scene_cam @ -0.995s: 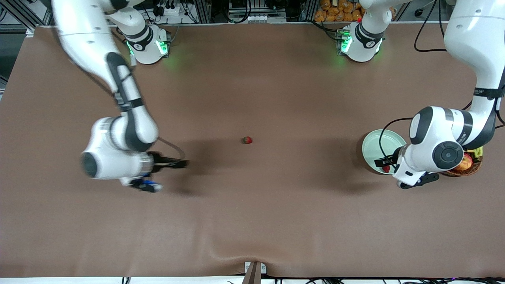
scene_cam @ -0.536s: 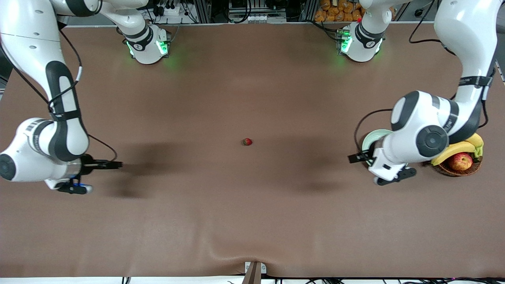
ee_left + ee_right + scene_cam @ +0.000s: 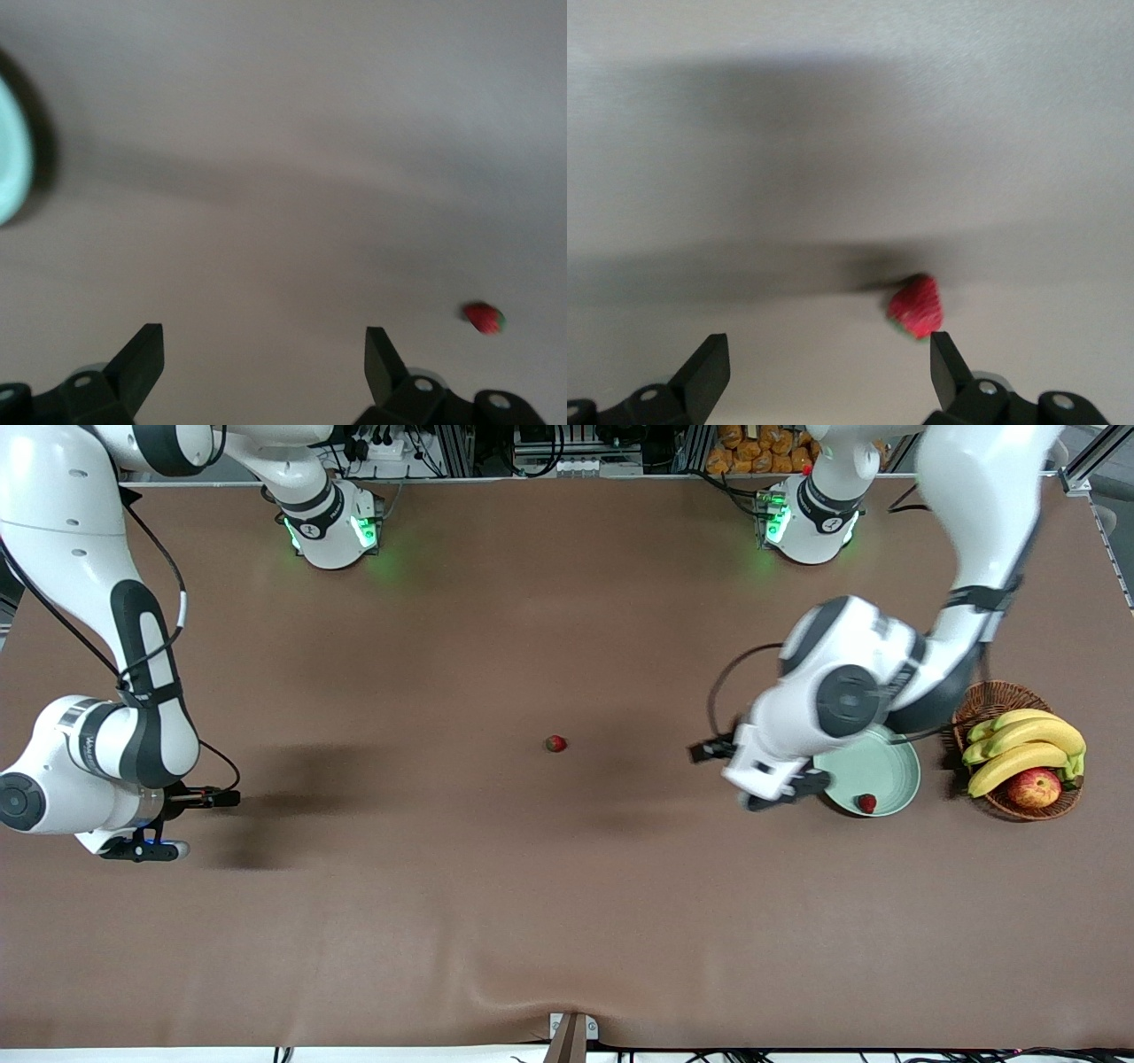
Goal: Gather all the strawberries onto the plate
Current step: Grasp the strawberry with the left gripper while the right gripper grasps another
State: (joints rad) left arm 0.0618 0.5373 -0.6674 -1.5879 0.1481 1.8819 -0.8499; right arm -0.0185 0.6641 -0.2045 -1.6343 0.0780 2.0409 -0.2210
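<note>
A brown table (image 3: 567, 921) is seen with two strawberries accounted for. One strawberry (image 3: 555, 743) lies on bare cloth near the middle of the table, well apart from both arms. A second strawberry (image 3: 866, 803) rests inside the pale mint-green plate (image 3: 895, 766), close to the rim on the side nearer the front camera. The plate sits toward the left arm's end of the table, just beside a wicker basket (image 3: 992, 700) in which bananas (image 3: 1019, 744) and an apple (image 3: 1033, 787) are held.

The left gripper (image 3: 264, 354) is held over the cloth at the plate's edge, on the side toward the table's middle; its jaws are spread wide and nothing is gripped between them.

The right gripper (image 3: 829, 359) is positioned low near the right arm's end of the table, likewise released and empty. In the right wrist view, the middle strawberry (image 3: 916, 306) is shown on the cloth some way ahead of the fingertips.
</note>
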